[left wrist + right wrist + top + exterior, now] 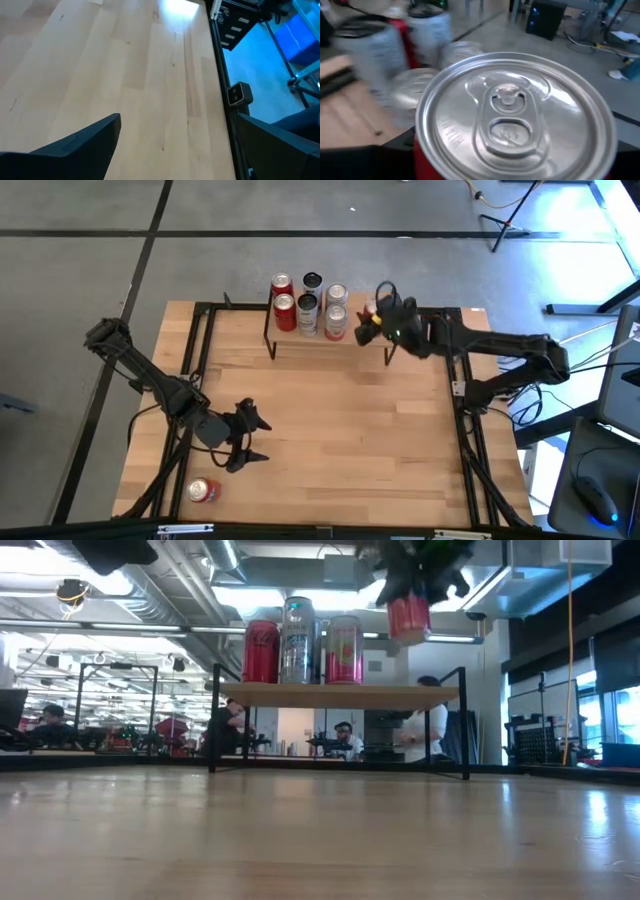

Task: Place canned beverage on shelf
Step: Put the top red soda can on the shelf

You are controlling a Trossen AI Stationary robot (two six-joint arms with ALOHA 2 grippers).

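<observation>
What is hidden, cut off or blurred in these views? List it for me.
- Red aluminium can in the right tool: its label is out of the right wrist view, which shows only the lid.
- Cans on the light-wood shelf: blurred in the right wrist view.
- Right tool: cut off by the low view's top edge.
- Left tool: mostly out of the low view.

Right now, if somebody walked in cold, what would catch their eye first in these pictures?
Probably the right gripper holding a red can in the air above the right end of the shelf, beside the cluster of cans already standing there. Next, a lone red can standing upright at the table's near left corner, close to the open left gripper.
</observation>
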